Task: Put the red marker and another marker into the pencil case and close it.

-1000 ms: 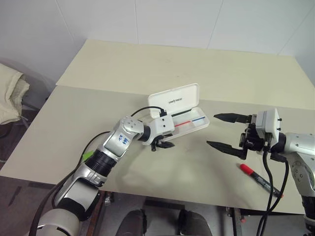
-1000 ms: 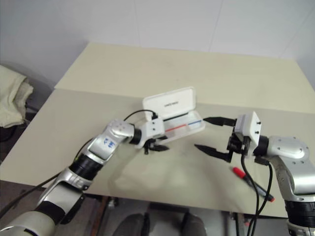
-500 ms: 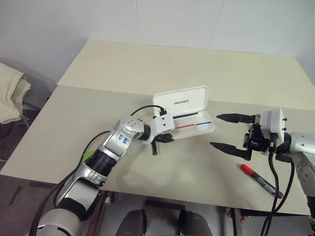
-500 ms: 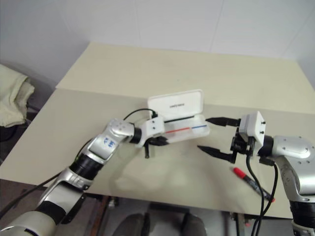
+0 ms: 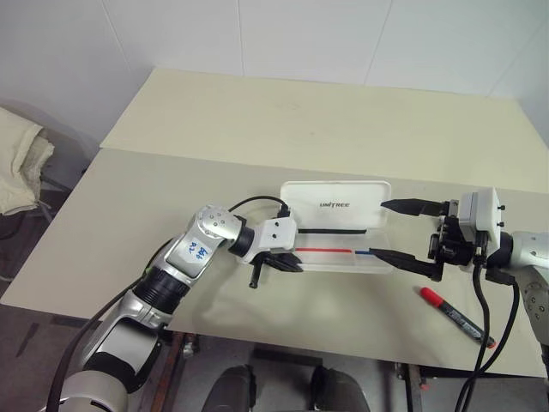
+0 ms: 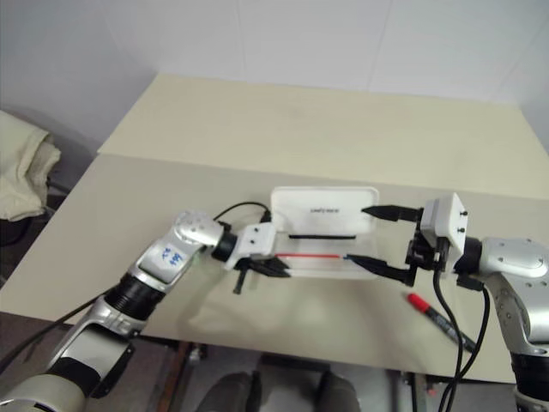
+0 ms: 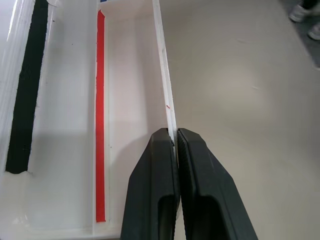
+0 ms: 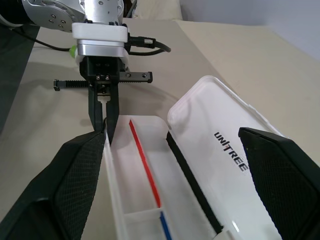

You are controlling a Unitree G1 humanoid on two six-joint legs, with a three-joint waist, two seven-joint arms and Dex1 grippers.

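Pencil case [image 5: 336,225]: white plastic, open, flat on the surface [image 5: 171,206] near mid-front; lid [image 5: 336,204] tipped back on the far side w/ dark logo; tray toward the robot, red + blue + black lines inside.
Left gripper [image 7: 175,145]: jaws closed on the tray's near wall, pinched at the case's left end; the wall edge sits between the two black fingers [image 7: 155,185] in the left wrist view.
Right gripper [image 5: 396,230]: jaws wide open, holding nothing; at the case's right end, one finger by the lid's right edge, the other by the tray's right corner. Touching or not: can't tell.
Red marker [image 5: 453,314]: lying on the surface to the right of the case, near the front edge, under the right arm; red cap end points toward the case, black barrel away. Apart from the case, not gripped.
Green item [image 5: 153,272]: small lime-green bit peeking out beside the left forearm at the surface's front-left edge; mostly hidden, can't tell what it is.
Cloth [image 5: 21,163]: pale, bunched, off the surface at far left.
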